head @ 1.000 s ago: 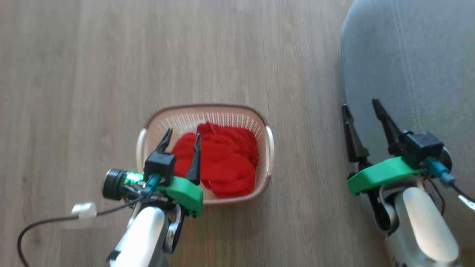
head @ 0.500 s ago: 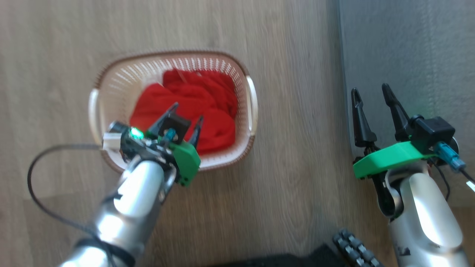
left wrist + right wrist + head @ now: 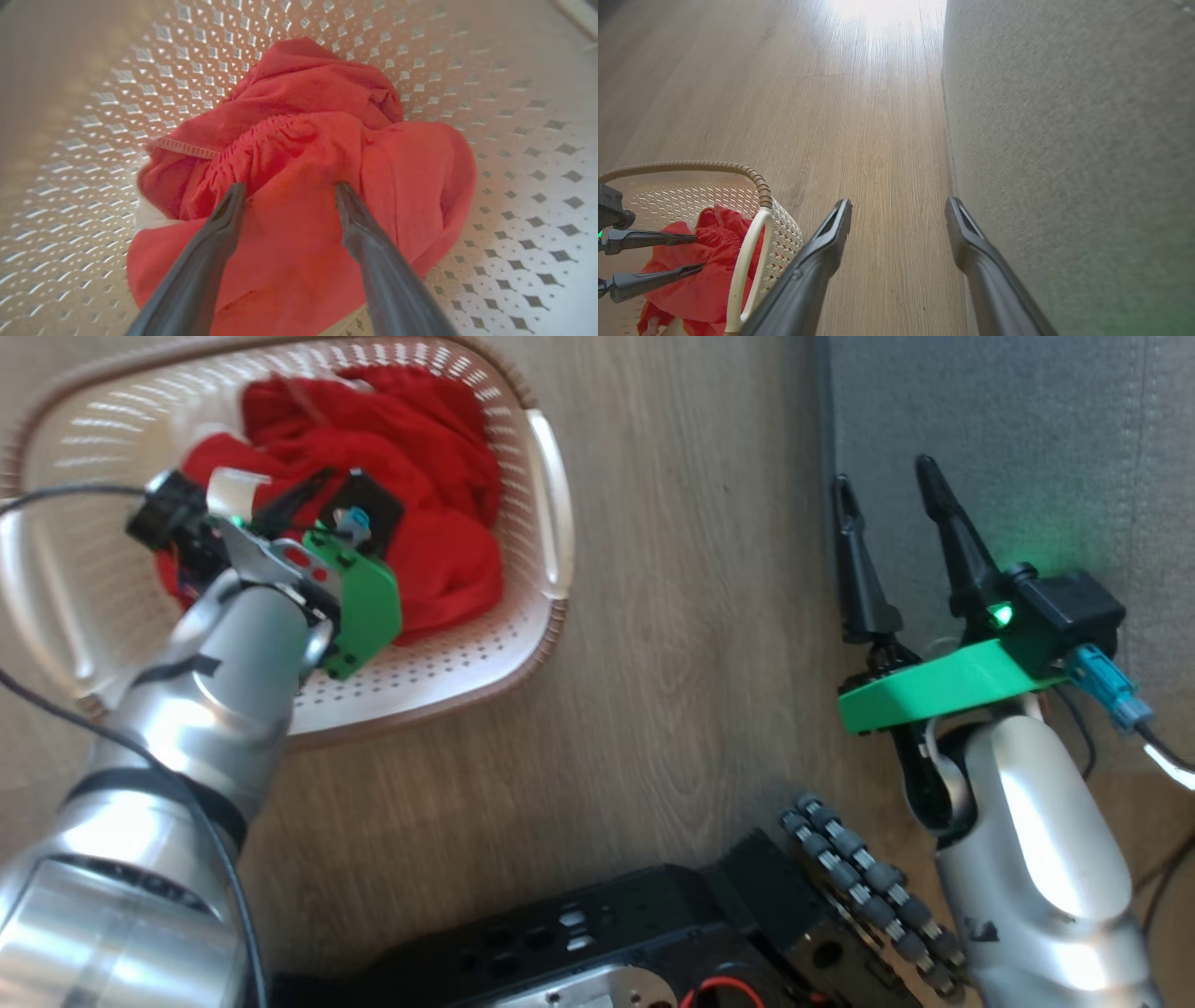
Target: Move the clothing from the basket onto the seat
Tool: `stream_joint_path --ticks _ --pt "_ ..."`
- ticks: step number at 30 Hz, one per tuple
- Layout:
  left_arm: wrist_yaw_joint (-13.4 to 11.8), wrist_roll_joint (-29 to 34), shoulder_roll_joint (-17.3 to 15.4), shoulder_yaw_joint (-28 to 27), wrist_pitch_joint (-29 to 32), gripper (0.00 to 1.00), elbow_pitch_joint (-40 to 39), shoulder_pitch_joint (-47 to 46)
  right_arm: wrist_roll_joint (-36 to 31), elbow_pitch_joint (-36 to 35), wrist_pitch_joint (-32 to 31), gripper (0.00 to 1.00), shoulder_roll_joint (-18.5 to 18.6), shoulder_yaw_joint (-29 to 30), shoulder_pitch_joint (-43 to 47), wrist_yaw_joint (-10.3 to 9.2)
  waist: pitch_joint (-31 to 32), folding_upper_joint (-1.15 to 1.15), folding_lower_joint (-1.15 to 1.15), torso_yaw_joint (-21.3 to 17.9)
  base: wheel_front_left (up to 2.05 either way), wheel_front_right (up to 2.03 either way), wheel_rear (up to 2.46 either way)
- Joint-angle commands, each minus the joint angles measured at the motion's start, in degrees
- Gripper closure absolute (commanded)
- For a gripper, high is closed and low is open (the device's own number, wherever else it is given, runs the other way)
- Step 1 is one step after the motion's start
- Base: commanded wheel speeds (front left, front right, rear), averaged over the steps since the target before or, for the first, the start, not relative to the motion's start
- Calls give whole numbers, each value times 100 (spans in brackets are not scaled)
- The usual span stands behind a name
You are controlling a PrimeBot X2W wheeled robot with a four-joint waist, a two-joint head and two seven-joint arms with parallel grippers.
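Down inside the basket (image 3: 551,523), at the left of the scene: left gripper (image 3: 289,186), spread wide, gripping nothing. Both fingertips (image 3: 231,205) pressed onto the top of the clothing (image 3: 303,140), with a swell of red cloth between them, not pinched. Bunched in a heap on the basket's perforated bottom, toward its far right part. A gathered elastic band and a stitched hem on top, and a sliver of white at the heap's left edge in the left wrist view. Cream perforated walls all round, topped by a brown braided rim (image 3: 691,164), with a white side handle (image 3: 745,261) on the right end. Black cable (image 3: 56,495) trailing from the left wrist across the basket's left end.

Off to the right, well apart from the basket: right gripper (image 3: 899,205), likewise spread wide and empty, held above the wooden floor (image 3: 878,116), just beside the near edge of the seat (image 3: 1064,140). Grey, coarse-woven upholstery along the whole right side. Small green light glowing on that wrist.

Nearest of all, low in the head view: the robot's black base (image 3: 607,933), with a row of small rollers (image 3: 868,887) along one corner.
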State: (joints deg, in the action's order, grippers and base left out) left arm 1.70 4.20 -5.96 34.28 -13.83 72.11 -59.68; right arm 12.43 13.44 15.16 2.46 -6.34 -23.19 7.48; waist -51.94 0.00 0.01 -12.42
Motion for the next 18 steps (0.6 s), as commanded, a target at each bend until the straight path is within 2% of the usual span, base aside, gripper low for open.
stream_joint_path --ticks 1,3,10,11,12,18 --pt "72 61 -190 1 125 0 37 -45 120 140 -16 0 52 -47 189 1 -267 0 -1 -235 0 0 0" --pt "147 110 -277 88 302 0 108 -235 187 130 -16 0 46 -155 137 1 -394 0 -1 -329 0 0 0" --pt "309 137 -237 263 848 0 170 -365 223 90 -16 0 44 -252 183 1 -486 0 -1 -327 0 0 0" --pt "337 83 -228 236 972 85 173 -352 219 85 -16 0 44 -257 186 1 -491 0 -1 -321 0 0 0" --pt "372 31 -224 214 1086 100 176 -333 218 79 -16 0 43 -265 189 1 -493 0 -1 -318 0 0 0" --pt "303 -188 -256 98 1109 100 182 -243 208 62 -16 0 43 -294 134 1 -454 0 -1 -301 0 0 0"
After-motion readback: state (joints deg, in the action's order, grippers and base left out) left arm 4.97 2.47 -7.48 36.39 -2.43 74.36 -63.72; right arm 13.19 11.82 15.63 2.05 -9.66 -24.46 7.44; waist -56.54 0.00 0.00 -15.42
